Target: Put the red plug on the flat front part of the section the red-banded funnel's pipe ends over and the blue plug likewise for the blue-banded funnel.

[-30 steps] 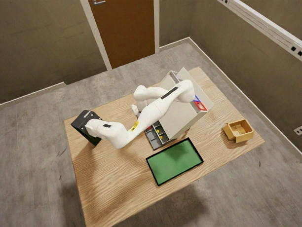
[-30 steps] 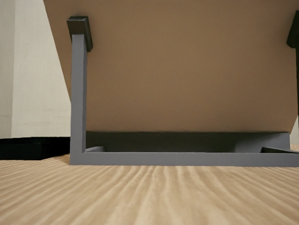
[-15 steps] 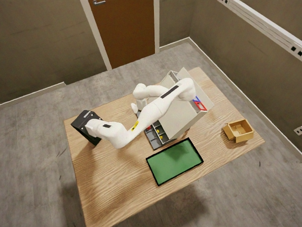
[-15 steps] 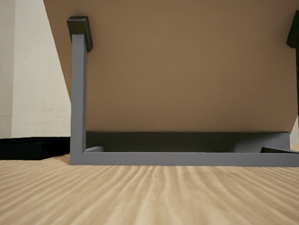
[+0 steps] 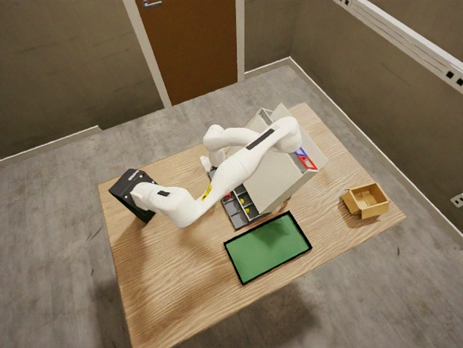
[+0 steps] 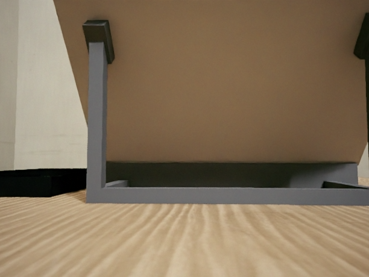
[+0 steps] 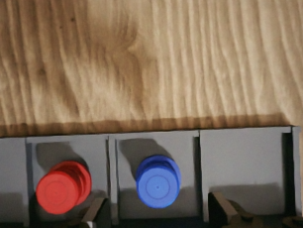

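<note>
Plugs, red (image 5: 228, 195) (image 7: 58, 192) and blue (image 7: 158, 182), placed in compartments | gripper (image 7: 158, 212) fingers apart, nothing held | both placements apparently done

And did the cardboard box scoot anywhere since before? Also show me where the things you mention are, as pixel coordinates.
No, the cardboard box (image 5: 375, 210) sits at the same spot near the table's (image 5: 174, 280) right-hand corner.
</note>
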`<control>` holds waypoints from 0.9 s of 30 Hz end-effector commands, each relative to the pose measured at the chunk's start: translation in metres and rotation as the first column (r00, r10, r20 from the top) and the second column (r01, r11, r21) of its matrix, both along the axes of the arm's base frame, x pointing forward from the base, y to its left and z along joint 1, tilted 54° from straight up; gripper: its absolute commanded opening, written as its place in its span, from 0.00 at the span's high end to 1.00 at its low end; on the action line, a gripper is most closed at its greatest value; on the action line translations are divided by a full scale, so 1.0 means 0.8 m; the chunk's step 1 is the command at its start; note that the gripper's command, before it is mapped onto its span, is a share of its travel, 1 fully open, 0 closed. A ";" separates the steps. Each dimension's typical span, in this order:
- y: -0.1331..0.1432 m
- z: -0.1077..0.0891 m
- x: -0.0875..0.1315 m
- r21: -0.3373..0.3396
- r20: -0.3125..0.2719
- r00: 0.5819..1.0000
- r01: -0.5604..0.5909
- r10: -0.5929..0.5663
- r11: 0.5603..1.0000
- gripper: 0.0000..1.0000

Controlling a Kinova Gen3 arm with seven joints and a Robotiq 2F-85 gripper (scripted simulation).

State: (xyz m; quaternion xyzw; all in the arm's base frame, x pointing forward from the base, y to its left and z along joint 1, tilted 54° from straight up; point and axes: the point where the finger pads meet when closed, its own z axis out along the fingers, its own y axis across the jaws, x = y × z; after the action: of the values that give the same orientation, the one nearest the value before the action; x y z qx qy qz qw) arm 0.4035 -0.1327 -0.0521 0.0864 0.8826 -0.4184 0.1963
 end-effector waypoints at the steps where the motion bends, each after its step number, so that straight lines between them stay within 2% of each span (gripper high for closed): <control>1: 0.001 0.001 0.001 0.001 0.001 1.000 -0.002 0.002 1.000 0.35; 5: 0.001 0.001 0.001 0.001 0.001 1.000 -0.002 0.002 1.000 0.35; 6: 0.047 0.036 -0.018 0.001 0.001 1.000 -0.002 0.002 1.000 0.35; 22: 0.047 0.036 -0.018 0.001 0.001 1.000 -0.002 0.002 1.000 0.35; 23: 0.072 0.120 -0.020 0.001 0.000 1.000 -0.001 0.001 1.000 0.35; 25: 0.073 0.124 -0.020 0.001 0.000 1.000 -0.001 0.001 1.000 0.35; 27: 0.077 0.137 -0.020 0.001 0.000 1.000 -0.001 0.001 1.000 0.35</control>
State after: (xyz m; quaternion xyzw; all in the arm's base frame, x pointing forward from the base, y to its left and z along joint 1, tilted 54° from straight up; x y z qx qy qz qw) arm 0.3906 -0.0891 -0.0012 0.0854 0.8823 -0.4168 0.2011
